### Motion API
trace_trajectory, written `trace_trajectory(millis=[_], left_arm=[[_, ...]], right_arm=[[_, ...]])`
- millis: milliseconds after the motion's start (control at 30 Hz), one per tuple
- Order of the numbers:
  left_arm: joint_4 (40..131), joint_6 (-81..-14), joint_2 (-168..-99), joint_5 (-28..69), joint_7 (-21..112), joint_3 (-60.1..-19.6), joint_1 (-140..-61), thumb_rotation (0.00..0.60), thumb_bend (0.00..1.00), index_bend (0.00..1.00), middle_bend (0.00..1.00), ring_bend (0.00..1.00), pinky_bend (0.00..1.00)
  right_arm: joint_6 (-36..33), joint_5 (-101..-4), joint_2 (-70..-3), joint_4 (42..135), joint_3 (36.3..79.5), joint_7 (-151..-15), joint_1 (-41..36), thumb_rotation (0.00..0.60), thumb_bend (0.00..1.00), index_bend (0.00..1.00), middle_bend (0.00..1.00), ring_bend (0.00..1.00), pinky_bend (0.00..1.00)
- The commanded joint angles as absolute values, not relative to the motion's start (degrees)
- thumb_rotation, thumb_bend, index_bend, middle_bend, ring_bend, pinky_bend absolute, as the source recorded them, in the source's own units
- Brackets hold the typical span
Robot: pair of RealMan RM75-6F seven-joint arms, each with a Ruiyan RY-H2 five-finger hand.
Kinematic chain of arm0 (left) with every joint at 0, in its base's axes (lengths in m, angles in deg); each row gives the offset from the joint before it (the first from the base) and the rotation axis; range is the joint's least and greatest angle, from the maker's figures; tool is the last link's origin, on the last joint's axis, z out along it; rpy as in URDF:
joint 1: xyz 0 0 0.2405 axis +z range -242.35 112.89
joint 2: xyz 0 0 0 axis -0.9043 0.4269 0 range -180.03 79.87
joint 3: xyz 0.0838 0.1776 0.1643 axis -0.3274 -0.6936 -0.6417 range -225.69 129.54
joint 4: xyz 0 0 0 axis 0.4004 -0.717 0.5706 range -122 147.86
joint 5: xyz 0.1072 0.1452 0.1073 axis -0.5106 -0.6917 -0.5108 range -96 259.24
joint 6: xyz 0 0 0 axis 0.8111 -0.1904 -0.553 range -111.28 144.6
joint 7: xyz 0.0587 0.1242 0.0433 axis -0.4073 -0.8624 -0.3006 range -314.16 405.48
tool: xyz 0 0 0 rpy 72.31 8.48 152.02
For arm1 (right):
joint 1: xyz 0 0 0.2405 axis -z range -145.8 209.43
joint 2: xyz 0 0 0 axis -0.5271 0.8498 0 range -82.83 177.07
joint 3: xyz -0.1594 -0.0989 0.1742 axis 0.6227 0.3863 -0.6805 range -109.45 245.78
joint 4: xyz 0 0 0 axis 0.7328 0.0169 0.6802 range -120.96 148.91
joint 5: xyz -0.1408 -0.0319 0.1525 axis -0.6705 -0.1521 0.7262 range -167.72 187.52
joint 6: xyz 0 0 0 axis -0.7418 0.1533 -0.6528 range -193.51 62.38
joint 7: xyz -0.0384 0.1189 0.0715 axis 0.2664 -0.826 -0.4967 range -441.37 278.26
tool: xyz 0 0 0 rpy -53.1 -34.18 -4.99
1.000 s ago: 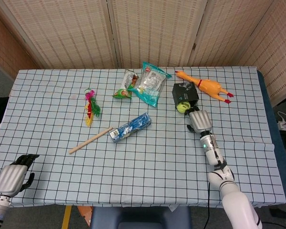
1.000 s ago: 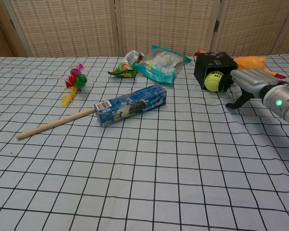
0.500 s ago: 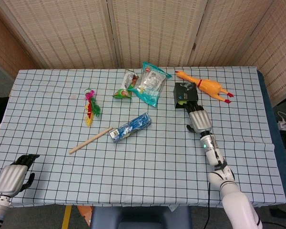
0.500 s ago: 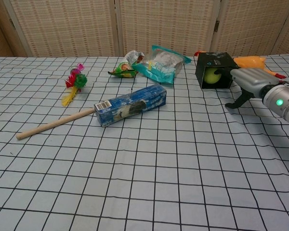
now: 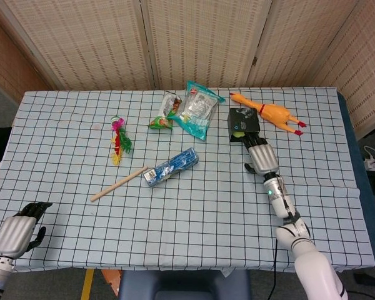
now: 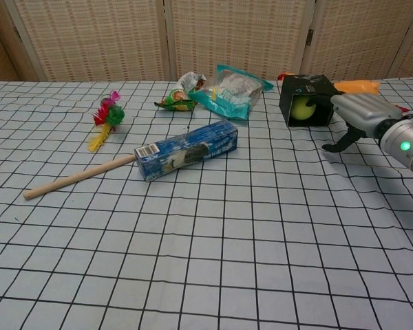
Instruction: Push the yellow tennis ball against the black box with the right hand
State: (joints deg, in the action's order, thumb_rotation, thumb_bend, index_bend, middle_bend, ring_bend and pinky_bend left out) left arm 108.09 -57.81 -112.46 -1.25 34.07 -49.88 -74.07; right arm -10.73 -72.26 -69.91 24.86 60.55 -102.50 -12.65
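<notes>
Yellow tennis ball (image 6: 303, 108) seen inside open black box (image 6: 304, 97), right hand (image 6: 354, 112) just beside it. Hand's grasp state cannot be told; nothing seen held. Push judged essentially done; only withdrawal left. Left hand (image 5: 15, 230) idle at surface (image 5: 194, 206) edge, fingers curled, empty.

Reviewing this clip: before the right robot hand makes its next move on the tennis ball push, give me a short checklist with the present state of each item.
1. Yellow tennis ball against the black box: ok; it sits inside the box's open front.
2. Right robot hand behind the ball: ok; its fingers reach the ball from the near side.
3. Hand actually touching the ball: cannot tell; the contact spot is hidden.
4. Rubber chicken clear of the box: cannot tell; it lies close beside the box.
5. Left robot hand out of the way: ok; it sits at the near left table edge.
</notes>
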Motion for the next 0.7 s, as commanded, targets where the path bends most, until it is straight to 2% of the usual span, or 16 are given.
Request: trace_trajectory(millis=[33,167,267,467,600,700], left_arm=[[108.2,-58.1,-112.4,-1.7,34.2,-50.0,-74.0,0.600,0.52,0.18,0.18,0.16,0.46],[108.4,-58.4,-112.1,-2.4,34.8,-50.3,-73.8,0.600,0.52,0.18,0.18,0.16,0.46],[108.5,-58.8,-111.9,-3.1,35.3,-50.5,-73.7,0.600,0.52,0.18,0.18,0.16,0.46],[108.8,-59.0,-111.6,-4.0,35.7,-50.9,-73.6,0.600,0.52,0.18,0.19,0.16,0.46],[109.0,-59.6,-111.5,-4.8,35.9,-51.0,-73.4,0.600,0.52,0.18,0.19,0.16,0.46],[109.0,-59.8,-111.5,-5.0,35.9,-51.0,-73.3,0.600,0.52,0.18,0.19,0.16,0.46]], right_arm=[[-1.8,-73.0,-67.1,29.9,60.8,-100.8,-9.6,0.600,0.15,0.35,0.15,0.06,0.32],[3.6,-72.5,-61.9,39.1,60.3,-94.7,-6.0,0.600,0.15,0.45,0.23,0.11,0.39],[7.2,-71.7,-54.8,52.5,60.3,-86.0,-1.9,0.600,0.16,0.47,0.26,0.13,0.40],[11.8,-67.6,-39.6,83.1,60.4,-67.4,5.9,0.600,0.16,0.43,0.27,0.13,0.41],[14.9,-65.7,-33.3,95.2,61.3,-60.5,10.1,0.600,0.16,0.38,0.27,0.13,0.41],[16.9,-65.9,-30.9,99.4,62.5,-58.5,12.4,0.600,0.16,0.34,0.27,0.13,0.40]])
